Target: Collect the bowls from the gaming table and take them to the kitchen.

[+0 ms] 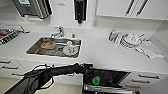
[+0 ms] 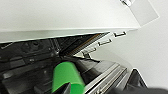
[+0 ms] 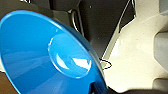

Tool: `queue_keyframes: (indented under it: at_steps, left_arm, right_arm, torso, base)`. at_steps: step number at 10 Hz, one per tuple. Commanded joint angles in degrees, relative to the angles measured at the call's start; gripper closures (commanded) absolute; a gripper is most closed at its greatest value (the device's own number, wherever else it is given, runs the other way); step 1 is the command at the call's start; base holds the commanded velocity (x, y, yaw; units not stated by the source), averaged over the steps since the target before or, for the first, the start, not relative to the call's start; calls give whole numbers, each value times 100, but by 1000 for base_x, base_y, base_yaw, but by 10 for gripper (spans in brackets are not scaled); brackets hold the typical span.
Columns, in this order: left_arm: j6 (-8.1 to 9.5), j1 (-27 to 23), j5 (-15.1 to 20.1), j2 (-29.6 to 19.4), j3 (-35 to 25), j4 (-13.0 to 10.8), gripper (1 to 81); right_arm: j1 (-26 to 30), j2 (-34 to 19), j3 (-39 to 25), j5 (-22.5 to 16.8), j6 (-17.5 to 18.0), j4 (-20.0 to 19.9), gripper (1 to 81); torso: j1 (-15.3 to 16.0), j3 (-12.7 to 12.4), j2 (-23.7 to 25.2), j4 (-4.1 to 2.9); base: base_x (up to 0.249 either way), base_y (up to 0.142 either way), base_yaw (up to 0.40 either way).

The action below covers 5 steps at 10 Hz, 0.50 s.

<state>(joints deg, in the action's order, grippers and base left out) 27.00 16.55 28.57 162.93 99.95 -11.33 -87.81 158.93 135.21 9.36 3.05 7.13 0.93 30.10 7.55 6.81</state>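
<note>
Care is needed: left gripper (image 1: 93,77) holds green bowl (image 1: 96,80) over open dishwasher (image 1: 117,75); lower slowly. Right gripper's grasp on blue bowl (image 3: 50,55) I cannot tell.

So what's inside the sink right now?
The steel sink holds a brownish bowl-like dish toward the tap and a white cup on a white plate. Whatever sits beneath those dishes is covered.

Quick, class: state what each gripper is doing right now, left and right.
Left gripper: closed on the green bowl, over an open dark compartment.
Right gripper: fingers cannot be told; the blue bowl sits close to its camera.
</note>
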Motion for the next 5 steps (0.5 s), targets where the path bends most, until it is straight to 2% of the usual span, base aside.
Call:
queue_keyframes:
  at_steps: [1,3,4,5]
  left_arm:
    - [-28,-843,104,48,-195,43,10]
    - [-37,-676,131,-189,-370,43,10]
    - [-72,-422,174,-487,-581,34,10]
    - [-168,-132,271,-847,-774,-131,10]
  right_arm:
    - [-57,-96,-30,-391,-24,60,811]
    - [-49,-87,39,-391,-6,-1,811]
    - [-49,-139,92,-383,29,-10,811]
    - [-49,-245,67,-374,38,-1,811]
  torso:
    - [0,0,0,0]
    - [0,0,0,0]
    - [0,0,0,0]
    - [0,0,0,0]
  base:
    - [0,0,0]
    - [0,0,0]
    - [0,0,0]
    - [0,0,0]
